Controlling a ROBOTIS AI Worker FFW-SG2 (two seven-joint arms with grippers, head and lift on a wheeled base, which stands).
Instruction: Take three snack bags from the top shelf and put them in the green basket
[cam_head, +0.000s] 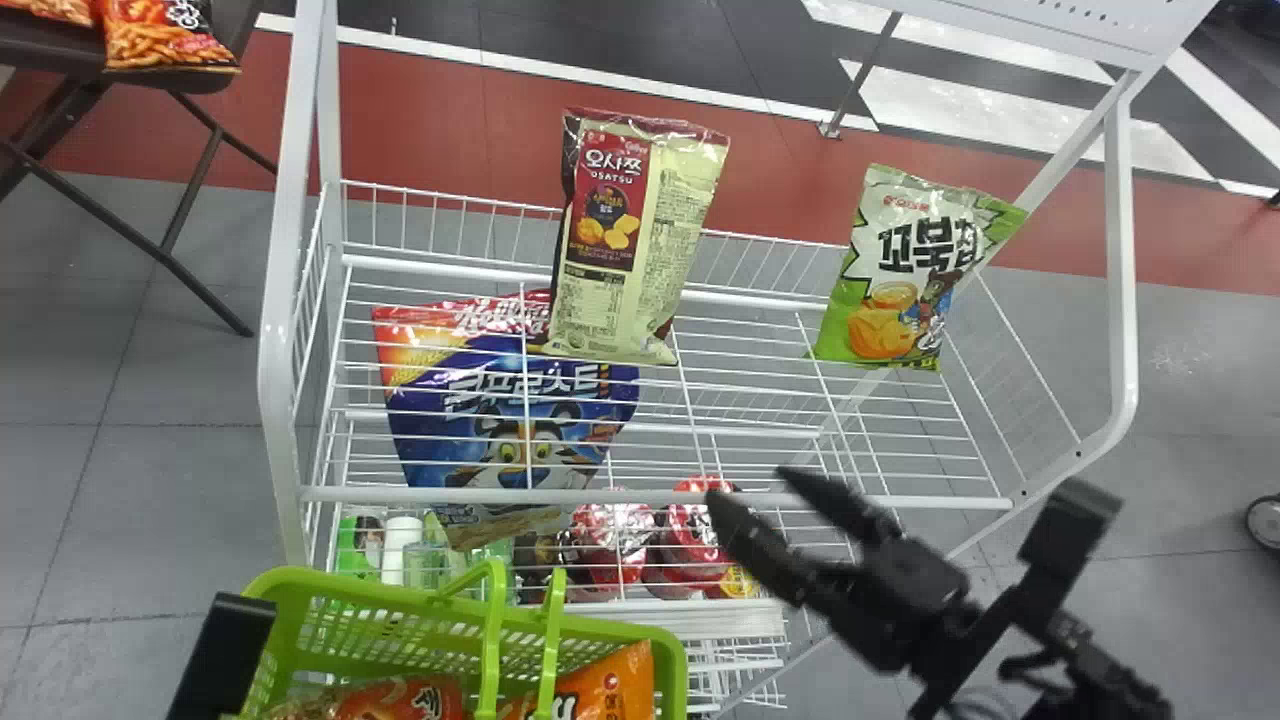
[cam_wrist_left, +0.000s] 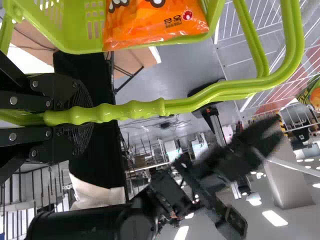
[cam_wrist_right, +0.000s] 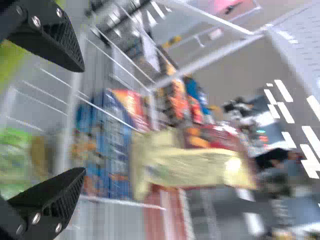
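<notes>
In the head view my right gripper (cam_head: 748, 488) is open over the rack's front rail, nothing between its fingers. A cream snack bag (cam_head: 640, 250) stands at the rear of the top shelf (cam_head: 750, 497), a green-white bag (cam_head: 910, 270) to its right. A blue bag (cam_head: 510, 420) shows through wires; I cannot tell its level. The left gripper's black part (cam_head: 225, 650) is beside the green basket (cam_head: 400, 612), which holds red and orange bags. The left wrist view has my left gripper (cam_wrist_left: 82, 116) shut on the basket handle (cam_wrist_left: 130, 110). In the right wrist view my right gripper (cam_wrist_right: 83, 120) faces the cream bag (cam_wrist_right: 200, 165).
White rack posts (cam_head: 280, 400) rise at both sides of the shelf. Red-lidded cups (cam_head: 610, 540) and other goods sit on a lower level. A dark table (cam_head: 60, 45) with snack bags stands at the far left.
</notes>
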